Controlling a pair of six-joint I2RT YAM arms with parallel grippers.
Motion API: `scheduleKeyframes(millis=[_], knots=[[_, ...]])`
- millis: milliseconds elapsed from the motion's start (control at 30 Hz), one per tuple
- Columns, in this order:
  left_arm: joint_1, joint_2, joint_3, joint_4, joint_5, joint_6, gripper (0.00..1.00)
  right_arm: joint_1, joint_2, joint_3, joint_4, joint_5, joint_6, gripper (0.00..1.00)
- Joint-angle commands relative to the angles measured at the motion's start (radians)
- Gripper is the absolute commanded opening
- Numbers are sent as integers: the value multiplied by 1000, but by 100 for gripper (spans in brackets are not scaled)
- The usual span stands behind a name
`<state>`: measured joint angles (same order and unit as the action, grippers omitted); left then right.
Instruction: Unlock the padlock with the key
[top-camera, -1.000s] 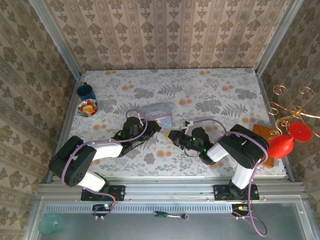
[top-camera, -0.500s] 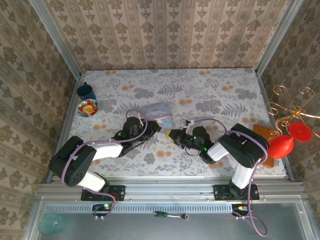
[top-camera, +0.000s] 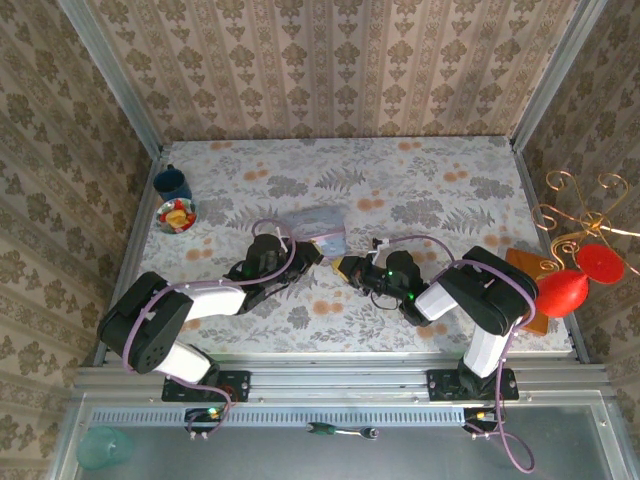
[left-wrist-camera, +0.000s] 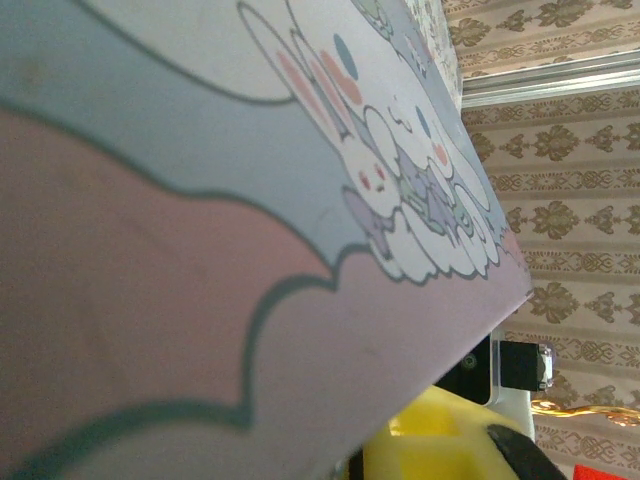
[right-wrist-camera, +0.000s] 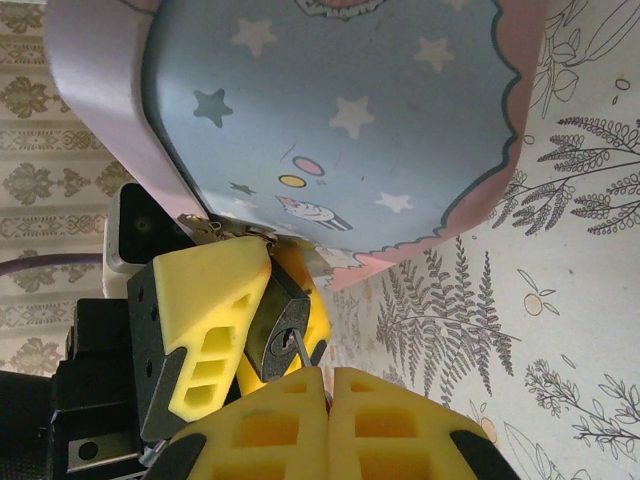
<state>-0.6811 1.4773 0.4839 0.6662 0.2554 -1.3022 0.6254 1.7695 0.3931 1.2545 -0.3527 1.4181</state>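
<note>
Pinching the key (right-wrist-camera: 297, 347) between fingers pressed fully together, the right gripper (right-wrist-camera: 328, 385) holds its blade at the keyhole of the padlock (right-wrist-camera: 278, 318). The left gripper (right-wrist-camera: 262, 292) clamps the padlock's body from the opposite side. Both meet just beside a pastel starred case (right-wrist-camera: 340, 120) on the floral table (right-wrist-camera: 570, 300).

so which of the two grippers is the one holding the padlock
The left gripper: its yellow fingers sit either side of the dark padlock by the pastel case. The right gripper is pinched shut on the key at its keyhole.
</note>
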Motion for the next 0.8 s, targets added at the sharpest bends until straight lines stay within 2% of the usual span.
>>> scheduleKeyframes(millis=[0, 767], knots=[[-9, -17, -1, 67, 22, -2, 4, -8, 15, 9, 31, -21, 7, 0], [-32, 18, -8, 141, 22, -48, 4, -10, 19, 24, 37, -43, 2, 0]])
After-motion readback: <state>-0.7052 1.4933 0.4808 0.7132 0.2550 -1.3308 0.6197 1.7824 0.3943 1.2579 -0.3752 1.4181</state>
